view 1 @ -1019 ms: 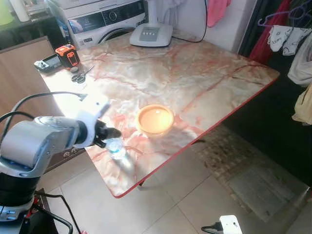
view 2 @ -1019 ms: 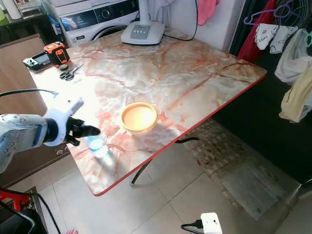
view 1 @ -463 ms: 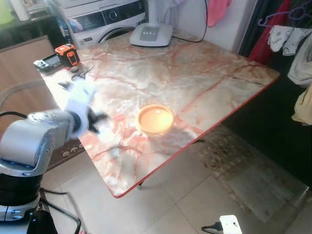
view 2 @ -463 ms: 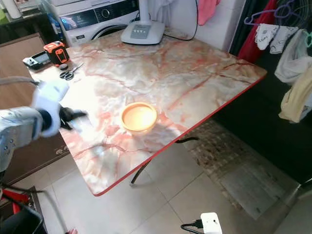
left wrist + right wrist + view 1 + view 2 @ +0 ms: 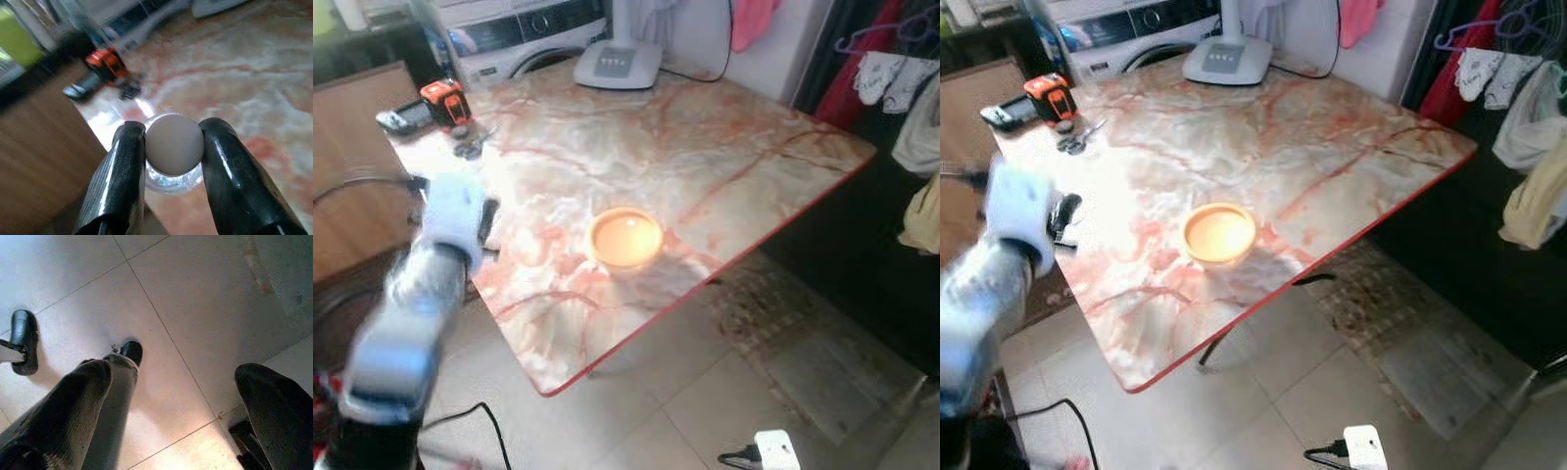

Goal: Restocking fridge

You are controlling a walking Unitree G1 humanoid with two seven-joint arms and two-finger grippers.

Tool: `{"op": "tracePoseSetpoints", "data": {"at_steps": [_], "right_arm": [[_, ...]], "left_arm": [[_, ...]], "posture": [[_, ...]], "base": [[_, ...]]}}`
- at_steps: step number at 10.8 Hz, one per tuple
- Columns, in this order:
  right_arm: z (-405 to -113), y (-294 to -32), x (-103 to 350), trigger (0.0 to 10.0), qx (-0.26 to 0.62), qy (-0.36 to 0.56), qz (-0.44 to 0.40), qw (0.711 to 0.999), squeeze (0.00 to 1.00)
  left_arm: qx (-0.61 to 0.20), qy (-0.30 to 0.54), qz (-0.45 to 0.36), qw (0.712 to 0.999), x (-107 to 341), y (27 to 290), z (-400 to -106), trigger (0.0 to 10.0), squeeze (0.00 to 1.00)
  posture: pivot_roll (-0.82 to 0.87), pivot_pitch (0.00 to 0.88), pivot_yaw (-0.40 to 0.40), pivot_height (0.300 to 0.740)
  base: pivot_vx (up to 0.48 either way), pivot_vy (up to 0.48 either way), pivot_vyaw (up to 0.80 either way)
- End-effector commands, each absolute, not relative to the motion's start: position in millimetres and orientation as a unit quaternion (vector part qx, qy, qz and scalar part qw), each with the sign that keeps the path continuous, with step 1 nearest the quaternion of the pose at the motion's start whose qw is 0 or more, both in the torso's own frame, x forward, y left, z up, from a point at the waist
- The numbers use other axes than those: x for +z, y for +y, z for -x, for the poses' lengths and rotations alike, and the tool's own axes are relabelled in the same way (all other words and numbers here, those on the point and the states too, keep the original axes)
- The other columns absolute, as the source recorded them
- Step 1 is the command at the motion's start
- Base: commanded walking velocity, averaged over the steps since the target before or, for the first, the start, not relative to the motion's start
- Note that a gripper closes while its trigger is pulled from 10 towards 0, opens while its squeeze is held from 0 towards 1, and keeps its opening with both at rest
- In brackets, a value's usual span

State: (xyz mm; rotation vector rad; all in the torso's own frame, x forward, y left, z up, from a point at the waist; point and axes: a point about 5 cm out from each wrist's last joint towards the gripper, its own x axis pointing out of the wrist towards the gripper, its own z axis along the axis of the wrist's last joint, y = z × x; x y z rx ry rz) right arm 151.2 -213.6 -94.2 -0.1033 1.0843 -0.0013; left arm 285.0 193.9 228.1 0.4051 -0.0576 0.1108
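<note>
A small clear bottle with a white cap [image 5: 173, 144] sits between the two black fingers of my left gripper [image 5: 173, 129], which is shut on it just below the cap. In the eye views the left arm is blurred, and the left gripper [image 5: 484, 220] hangs at the left edge of the marble table [image 5: 705, 147], left of an orange bowl [image 5: 626, 239]. My right gripper [image 5: 171, 374] hangs open over the pale floor tiles with nothing between its fingers.
At the table's far left corner lie an orange tape measure [image 5: 446, 96] and scissors [image 5: 468, 149]. A white appliance base [image 5: 617, 65] stands at the back. A wooden cabinet [image 5: 352, 186] is on the left, hung clothes [image 5: 901, 78] on the right, part of my right gripper low in the eye views.
The bottle stood on the table near the bowl a second ago. The left gripper has carried it off leftward to the table's left edge; the arm is moving fast and blurred.
</note>
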Motion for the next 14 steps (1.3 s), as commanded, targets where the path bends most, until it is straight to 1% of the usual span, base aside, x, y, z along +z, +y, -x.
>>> {"op": "tracePoseSetpoints", "data": {"at_steps": [1, 3, 4, 5, 6, 7, 9, 12, 14], "right_arm": [[-146.7, -214.3, -95.7, 10.0, 0.002, 0.520, 0.051, 0.852, 0.00], [-145.7, -215.4, -95.8, 10.0, 0.003, 0.521, 0.053, 0.852, 0.00], [-145.1, -216.0, -95.9, 10.0, 0.002, 0.521, 0.052, 0.852, 0.00], [-143.9, -217.4, -96.0, 10.0, 0.000, 0.522, 0.052, 0.851, 0.00], [-142.7, -217.9, -96.4, 10.0, -0.006, 0.524, 0.048, 0.851, 0.00], [-141.9, -217.4, -96.8, 10.0, -0.009, 0.524, 0.045, 0.851, 0.00], [-139.7, -218.6, -97.2, 10.0, -0.012, 0.523, 0.039, 0.852, 0.00], [-138.3, -218.9, -97.6, 10.0, -0.015, 0.523, 0.037, 0.851, 0.00], [-139.0, -218.9, -97.4, 10.0, -0.024, 0.521, 0.030, 0.853, 0.00]], "left_arm": [[0.084, -0.096, -0.210, 0.969, 241.5, 195.6, -278.4, 10.0, 0.00], [0.109, -0.166, -0.212, 0.957, 228.1, 198.8, -262.5, 10.0, 0.00], [0.084, -0.189, -0.248, 0.946, 224.2, 192.8, -256.2, 10.0, 0.00], [0.080, -0.203, -0.254, 0.942, 220.8, 189.8, -249.2, 10.0, 0.00], [0.113, -0.195, -0.231, 0.947, 215.5, 197.9, -246.3, 10.0, 0.00], [0.122, -0.182, -0.218, 0.951, 203.9, 201.7, -246.7, 10.0, 0.00], [0.123, -0.178, -0.185, 0.959, 191.8, 194.2, -242.3, 10.0, 0.00], [0.120, -0.200, -0.198, 0.952, 191.5, 191.4, -241.0, 10.0, 0.00], [0.120, -0.215, -0.216, 0.945, 196.5, 189.9, -241.5, 10.0, 0.00]], "posture": [[0.18, 0.086, -0.023, 0.740], [0.17, 0.074, -0.026, 0.740], [0.17, 0.069, -0.029, 0.740], [0.18, 0.065, -0.034, 0.740], [0.18, 0.056, -0.032, 0.740], [0.18, 0.051, -0.031, 0.740], [0.19, 0.041, -0.034, 0.740], [0.19, 0.037, -0.034, 0.740], [0.19, 0.065, -0.027, 0.740]], "base": [[0.000, 0.000, 0.00], [0.000, 0.000, 0.00], [0.000, 0.000, 0.00], [0.000, 0.000, 0.00], [0.000, 0.000, 0.00], [0.000, 0.000, 0.00], [0.000, 0.000, 0.00], [0.000, 0.000, 0.00], [0.000, 0.000, 0.00]]}}
